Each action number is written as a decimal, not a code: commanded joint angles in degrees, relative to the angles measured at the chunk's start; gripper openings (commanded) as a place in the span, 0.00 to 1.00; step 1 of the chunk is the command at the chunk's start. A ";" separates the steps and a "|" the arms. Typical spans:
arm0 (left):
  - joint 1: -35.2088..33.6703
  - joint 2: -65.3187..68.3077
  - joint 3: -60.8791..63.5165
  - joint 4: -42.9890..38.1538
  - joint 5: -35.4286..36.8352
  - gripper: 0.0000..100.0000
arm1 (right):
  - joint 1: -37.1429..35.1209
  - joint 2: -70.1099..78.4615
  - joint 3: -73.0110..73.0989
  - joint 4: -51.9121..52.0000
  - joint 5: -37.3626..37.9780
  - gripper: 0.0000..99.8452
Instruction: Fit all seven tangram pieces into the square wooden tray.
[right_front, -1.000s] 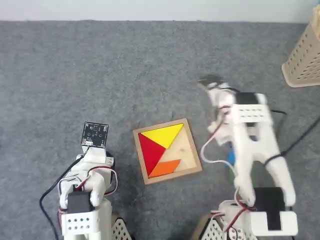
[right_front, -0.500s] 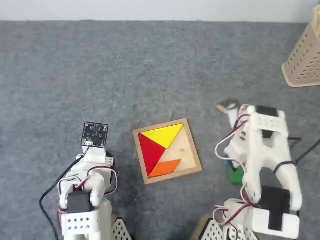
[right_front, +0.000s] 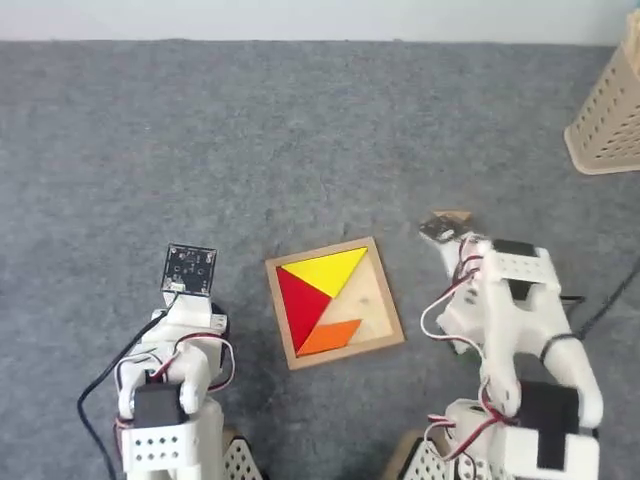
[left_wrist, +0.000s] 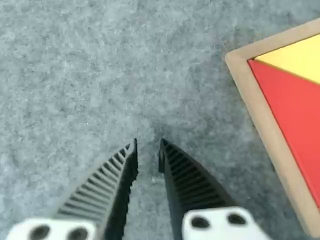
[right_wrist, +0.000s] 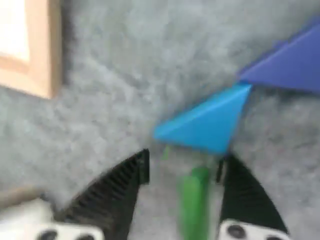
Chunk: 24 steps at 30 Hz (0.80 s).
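Note:
The square wooden tray (right_front: 370, 298) lies at the table's middle and holds a yellow triangle (right_front: 325, 270), a red triangle (right_front: 297, 297) and an orange parallelogram (right_front: 328, 337). My right arm (right_front: 505, 300) bends down over the carpet just right of the tray. My right gripper (right_wrist: 185, 160) is open, and a green piece (right_wrist: 192, 200) lies between its fingers. Just past the tips lie a light blue triangle (right_wrist: 205, 122) and a dark blue piece (right_wrist: 290, 65). My left gripper (left_wrist: 148, 147) is slightly open and holds nothing above bare carpet, left of the tray's corner (left_wrist: 260, 100).
A tan perforated basket (right_front: 610, 110) stands at the far right edge. The tray's rim (right_wrist: 42, 50) lies a short way from the right gripper. My left arm (right_front: 180, 350) sits folded at the near left. Grey carpet stretches open across the far half.
My right arm has pulled back from its far reach and dropped down over the loose pieces right of the tray. The left arm and the tray have not moved.

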 joint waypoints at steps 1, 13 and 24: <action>0.09 -1.32 -0.48 0.00 0.44 0.07 | -0.75 6.99 -1.49 -2.42 -1.85 0.20; 0.09 -1.32 -0.48 0.00 0.44 0.07 | 7.08 10.86 -17.93 -0.92 -4.66 0.01; 0.09 -1.32 -0.48 0.00 0.44 0.07 | 17.10 7.08 -23.65 7.69 -4.66 0.01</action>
